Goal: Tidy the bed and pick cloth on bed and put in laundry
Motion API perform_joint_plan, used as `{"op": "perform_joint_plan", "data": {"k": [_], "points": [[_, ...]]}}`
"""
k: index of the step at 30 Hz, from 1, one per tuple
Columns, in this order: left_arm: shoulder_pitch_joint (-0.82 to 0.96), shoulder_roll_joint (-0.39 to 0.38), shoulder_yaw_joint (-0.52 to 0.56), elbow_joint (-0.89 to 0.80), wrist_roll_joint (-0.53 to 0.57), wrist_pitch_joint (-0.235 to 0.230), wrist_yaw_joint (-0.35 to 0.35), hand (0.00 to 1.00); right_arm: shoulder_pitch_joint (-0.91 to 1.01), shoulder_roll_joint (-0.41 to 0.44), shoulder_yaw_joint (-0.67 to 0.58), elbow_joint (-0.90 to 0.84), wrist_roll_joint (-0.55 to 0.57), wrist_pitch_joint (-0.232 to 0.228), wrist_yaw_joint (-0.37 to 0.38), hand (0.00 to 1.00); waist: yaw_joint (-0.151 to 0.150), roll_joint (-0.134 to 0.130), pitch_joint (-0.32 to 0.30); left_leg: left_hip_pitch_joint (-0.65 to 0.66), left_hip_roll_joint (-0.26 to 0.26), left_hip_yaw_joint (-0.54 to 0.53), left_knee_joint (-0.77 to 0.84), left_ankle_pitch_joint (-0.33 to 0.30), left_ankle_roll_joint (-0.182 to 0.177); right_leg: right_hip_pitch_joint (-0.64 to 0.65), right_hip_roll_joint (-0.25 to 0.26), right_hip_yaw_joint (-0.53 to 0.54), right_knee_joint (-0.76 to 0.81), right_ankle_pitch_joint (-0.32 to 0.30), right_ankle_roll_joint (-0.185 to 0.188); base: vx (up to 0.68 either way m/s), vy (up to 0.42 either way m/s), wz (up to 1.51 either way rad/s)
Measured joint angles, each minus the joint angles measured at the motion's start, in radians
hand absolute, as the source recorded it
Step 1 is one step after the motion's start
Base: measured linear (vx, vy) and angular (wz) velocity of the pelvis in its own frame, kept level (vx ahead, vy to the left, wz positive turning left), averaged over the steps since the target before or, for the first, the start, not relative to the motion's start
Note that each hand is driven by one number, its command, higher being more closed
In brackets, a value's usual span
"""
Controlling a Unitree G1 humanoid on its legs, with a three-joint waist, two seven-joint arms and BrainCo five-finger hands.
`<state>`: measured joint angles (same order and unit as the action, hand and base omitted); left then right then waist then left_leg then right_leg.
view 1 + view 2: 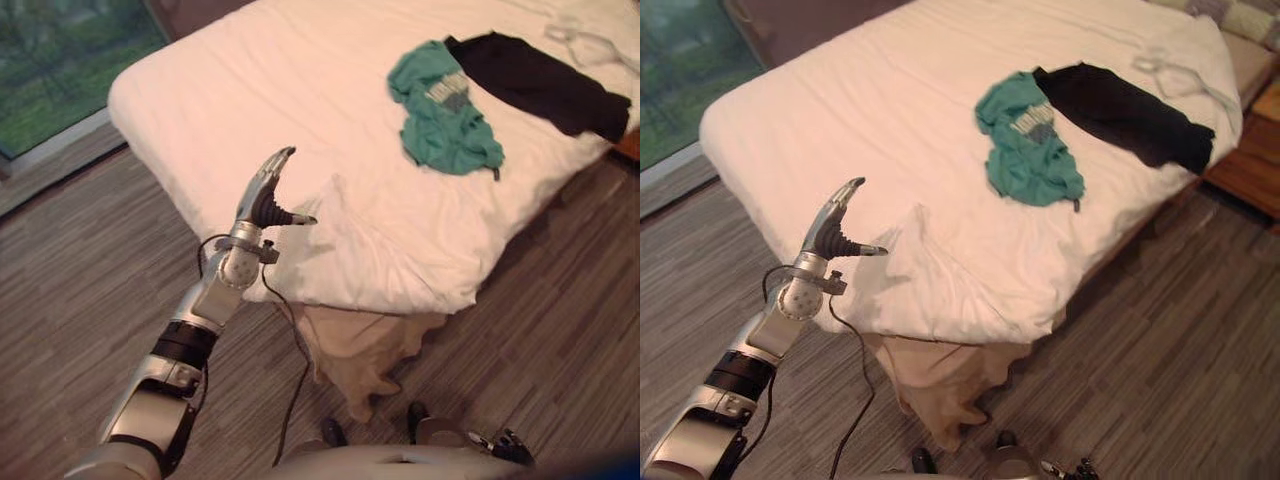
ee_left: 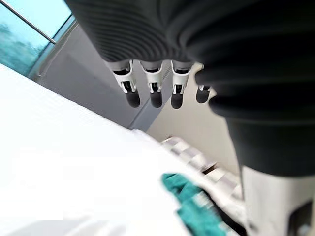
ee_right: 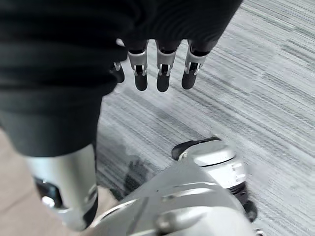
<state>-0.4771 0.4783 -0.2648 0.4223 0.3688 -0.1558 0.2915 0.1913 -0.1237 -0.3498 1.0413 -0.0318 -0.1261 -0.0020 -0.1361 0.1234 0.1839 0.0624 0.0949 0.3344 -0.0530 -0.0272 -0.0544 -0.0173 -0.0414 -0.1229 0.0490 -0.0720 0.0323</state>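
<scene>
A crumpled green T-shirt [image 1: 442, 110] lies on the white bed [image 1: 280, 90], towards its right side. A black garment [image 1: 540, 82] is spread just beyond it, touching its far edge. My left hand [image 1: 268, 195] is raised near the bed's front left edge, open, fingers straight and holding nothing; it is well short of the green T-shirt [image 2: 194, 209]. A fold of the white sheet [image 1: 345, 215] bulges up just right of that hand. My right hand [image 3: 157, 73] hangs low over the floor, open and holding nothing.
The sheet hangs crumpled over the bed's front corner, with beige bedding [image 1: 365, 350] drooping to the wood-grain floor [image 1: 560, 300]. A window [image 1: 60, 60] runs along the far left. A wooden nightstand [image 1: 1250, 160] stands at the right of the bed, pillows [image 1: 1240, 20] behind it.
</scene>
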Motion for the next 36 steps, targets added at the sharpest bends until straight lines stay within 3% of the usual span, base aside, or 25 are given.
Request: {"op": "perform_joint_plan", "data": {"k": [6, 8, 9, 16, 19, 22, 30, 36], "points": [[-0.016, -0.004, -0.010, 0.183, 0.007, 0.134, 0.001, 0.00, -0.056, -0.009, 0.005, -0.006, 0.000, 0.000, 0.008, 0.00, -0.032, -0.003, 0.061, -0.048, -0.010, -0.010, -0.017, 0.027, 0.003, -0.052, -0.008, -0.004, -0.010, 0.018, -0.009, -0.11, -0.008, 0.01], [-0.040, -0.008, -0.008, 0.267, 0.016, 0.192, 0.036, 0.00, -0.103, -0.011, 0.018, -0.018, 0.001, 0.000, 0.019, 0.00, -0.036, 0.007, 0.092, -0.107, -0.015, -0.009, -0.030, 0.052, 0.005, -0.118, -0.015, -0.004, -0.009, 0.034, -0.005, -0.13, -0.001, -0.01], [-0.072, -0.018, -0.006, 0.295, 0.016, 0.211, 0.044, 1.00, -0.129, -0.011, 0.022, -0.027, 0.001, 0.000, 0.021, 0.00, -0.035, 0.006, 0.118, -0.122, -0.017, -0.008, -0.043, 0.068, 0.005, -0.141, -0.016, -0.004, -0.007, 0.041, -0.006, -0.09, 0.003, 0.02], [-0.174, -0.042, 0.043, 0.345, -0.023, 0.212, 0.150, 1.00, -0.193, -0.011, 0.046, -0.063, 0.009, 0.000, 0.023, 0.00, -0.031, -0.001, 0.151, -0.172, -0.015, 0.015, -0.043, 0.086, -0.021, -0.206, -0.020, -0.003, 0.026, 0.040, -0.008, 0.02, -0.007, 0.00], [-0.214, -0.042, 0.044, 0.347, -0.065, 0.206, 0.162, 1.00, -0.214, -0.014, 0.053, -0.091, 0.010, -0.001, 0.023, 0.00, -0.027, 0.000, 0.165, -0.180, -0.014, 0.019, -0.043, 0.087, -0.023, -0.220, -0.021, -0.003, 0.039, 0.037, -0.006, 0.05, -0.010, 0.00], [-0.228, -0.055, 0.045, 0.348, -0.085, 0.174, 0.163, 1.00, -0.233, -0.013, 0.076, -0.094, 0.012, 0.000, 0.020, 0.00, -0.027, -0.010, 0.174, -0.183, -0.023, 0.026, -0.043, 0.105, -0.051, -0.219, -0.035, -0.011, 0.043, 0.035, -0.003, 0.04, 0.000, 0.10], [-0.172, -0.082, 0.007, 0.297, -0.137, 0.080, 0.092, 1.00, -0.278, -0.010, 0.134, -0.066, 0.049, 0.078, -0.022, 0.00, -0.027, -0.011, 0.175, -0.145, -0.037, -0.016, -0.043, 0.107, -0.051, -0.151, -0.054, -0.068, 0.031, 0.031, 0.003, 0.03, 0.017, 0.19], [0.053, -0.073, -0.047, 0.048, -0.244, 0.033, -0.044, 1.00, -0.271, -0.011, 0.176, -0.062, 0.078, 0.140, -0.045, 0.00, 0.003, -0.010, 0.168, -0.106, -0.040, -0.087, -0.044, 0.112, -0.038, -0.049, -0.055, -0.142, -0.019, 0.035, 0.008, 0.01, 0.004, 0.33]]}}
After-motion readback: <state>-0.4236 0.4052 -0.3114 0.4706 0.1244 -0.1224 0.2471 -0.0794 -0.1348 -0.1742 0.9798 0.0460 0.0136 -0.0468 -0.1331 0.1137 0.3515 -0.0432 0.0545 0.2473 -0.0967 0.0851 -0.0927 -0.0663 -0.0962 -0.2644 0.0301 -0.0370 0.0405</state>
